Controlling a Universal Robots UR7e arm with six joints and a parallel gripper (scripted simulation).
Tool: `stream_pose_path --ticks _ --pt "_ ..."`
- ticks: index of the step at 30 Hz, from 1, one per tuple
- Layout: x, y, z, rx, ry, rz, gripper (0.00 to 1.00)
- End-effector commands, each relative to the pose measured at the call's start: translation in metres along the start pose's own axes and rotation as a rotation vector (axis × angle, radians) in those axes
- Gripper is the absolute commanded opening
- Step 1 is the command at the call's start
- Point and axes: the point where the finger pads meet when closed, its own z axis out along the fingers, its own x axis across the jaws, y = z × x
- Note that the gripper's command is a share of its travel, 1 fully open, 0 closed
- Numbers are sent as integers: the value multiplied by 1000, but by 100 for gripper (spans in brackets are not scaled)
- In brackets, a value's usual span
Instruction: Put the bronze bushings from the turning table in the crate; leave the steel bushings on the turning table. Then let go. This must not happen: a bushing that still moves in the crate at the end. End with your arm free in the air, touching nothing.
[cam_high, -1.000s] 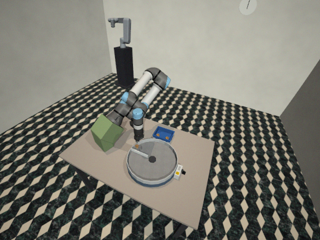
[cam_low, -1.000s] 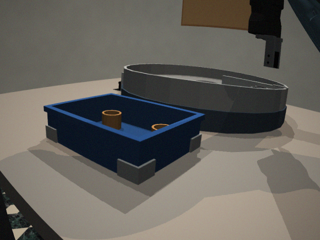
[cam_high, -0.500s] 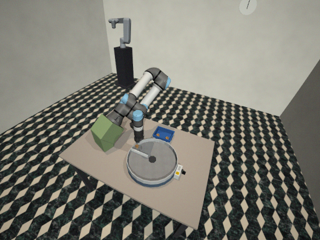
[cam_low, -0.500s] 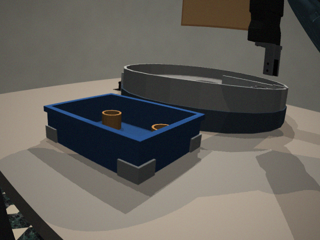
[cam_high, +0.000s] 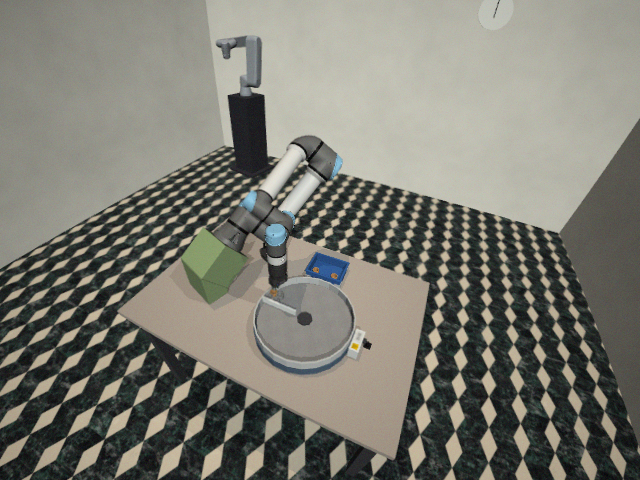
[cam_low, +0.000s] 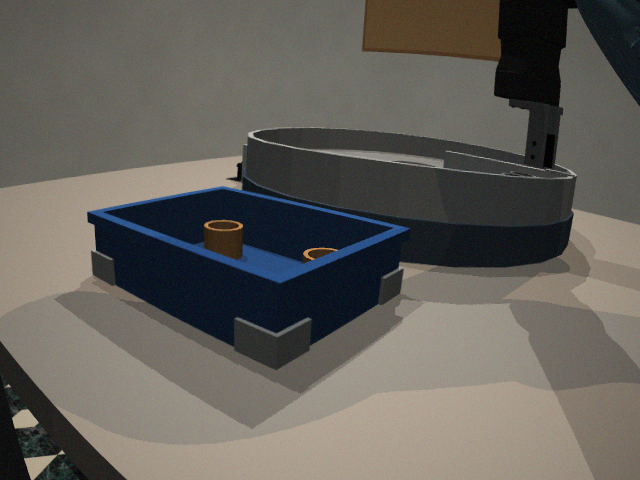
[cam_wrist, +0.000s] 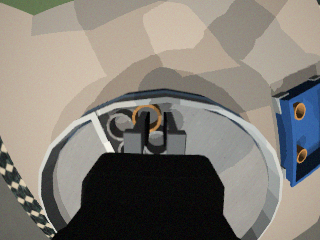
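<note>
At centre-left of the wrist view's turning table (cam_high: 306, 363) (cam_low: 387, 186) (cam_wrist: 276, 175), a bronze bushing (cam_high: 273, 292) (cam_wrist: 134, 120) lies gathered with steel ones (cam_wrist: 109, 126), presumably by the bar (cam_high: 279, 305) (cam_low: 478, 162) (cam_wrist: 103, 131). Gripper (cam_high: 279, 289) (cam_low: 541, 166) (cam_wrist: 156, 122): jaws part-open, holding nothing, likely narrowed to fit the cluster. Two bronzes (cam_high: 334, 275) (cam_low: 223, 245) (cam_wrist: 299, 111) occupy the crate (cam_high: 323, 278) (cam_low: 170, 283) (cam_wrist: 283, 145), right.
</note>
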Motion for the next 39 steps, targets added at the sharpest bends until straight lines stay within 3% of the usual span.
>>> stream_pose_path --ticks 1,39 --pt "0 1 0 -1 -1 0 40" --pt "0 1 13 -1 -1 0 40"
